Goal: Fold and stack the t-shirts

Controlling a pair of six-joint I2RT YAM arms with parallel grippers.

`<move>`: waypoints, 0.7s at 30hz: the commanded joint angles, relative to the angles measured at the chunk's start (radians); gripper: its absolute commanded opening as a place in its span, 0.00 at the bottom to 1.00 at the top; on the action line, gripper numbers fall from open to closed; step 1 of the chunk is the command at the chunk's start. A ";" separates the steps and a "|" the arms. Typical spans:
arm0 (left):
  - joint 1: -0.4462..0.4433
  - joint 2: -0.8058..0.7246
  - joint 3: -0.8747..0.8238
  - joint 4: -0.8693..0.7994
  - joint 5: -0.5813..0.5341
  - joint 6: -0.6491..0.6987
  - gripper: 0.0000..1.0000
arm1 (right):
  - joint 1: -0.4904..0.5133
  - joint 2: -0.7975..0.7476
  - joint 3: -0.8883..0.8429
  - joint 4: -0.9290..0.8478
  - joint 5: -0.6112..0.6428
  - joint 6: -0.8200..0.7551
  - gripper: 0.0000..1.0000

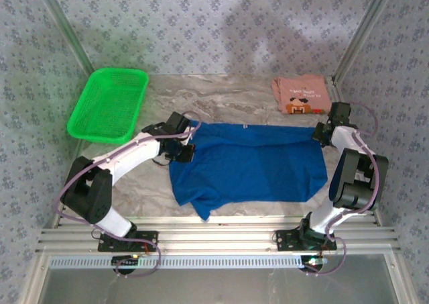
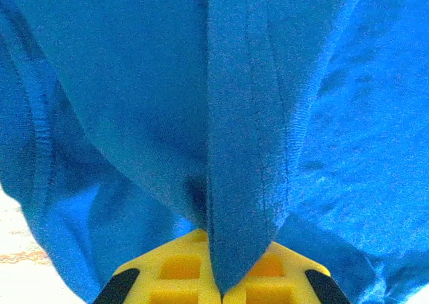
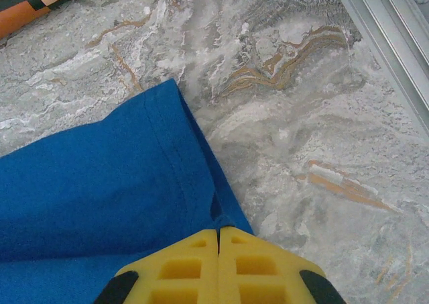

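Left gripper (image 2: 221, 292): its 2 yellow pads are pressed together on a ridge of the blue t-shirt (image 1: 248, 163). A stitched hem band runs straight down into the seam between them, and the cloth fans out on both sides.
Right gripper (image 3: 218, 237): the pads meet with no gap to see. The shirt's hemmed corner runs into the seam between them, so it reads as a thin pinch on that corner.
Why held so: the 2 pinches sit at opposite ends of the shirt, the left one in from the far edge, and in the top view that edge runs almost straight. I judge this grip keeps the shirt taut, so the cloth can be carried over as 1 flat panel for a fold instead of bunching.
Blue t-shirt, position: it lies mid-table on the marbled table (image 1: 221, 96), between the arms. Its body is spread towards the near edge, and 1 rumpled corner trails at the near left — that part is not yet squared.
Pink t-shirt (image 1: 301, 94): it lies as a compact rectangle at the far right corner, print up, well apart from the blue shirt. It looks already folded, and it is probably parked there as the base of the stack.
Green mesh basket (image 1: 110, 103): it sits at the far left, just beyond the left arm. Its mesh floor shows bare — neither shirt is in it.
Stage, as judged: 1 shirt is folded, and the blue shirt's fold is in hand.
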 commanded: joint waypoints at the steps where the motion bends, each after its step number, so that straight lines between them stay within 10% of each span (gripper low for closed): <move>1: -0.017 -0.024 -0.006 -0.009 0.033 -0.017 0.00 | -0.011 0.011 -0.012 -0.026 0.031 0.013 0.00; 16: -0.036 0.060 -0.056 0.015 -0.001 -0.022 0.01 | -0.010 0.021 -0.014 -0.046 0.028 0.031 0.02; 21: -0.031 0.045 -0.042 0.036 0.072 -0.020 0.53 | -0.014 0.017 0.009 -0.101 0.014 0.043 0.37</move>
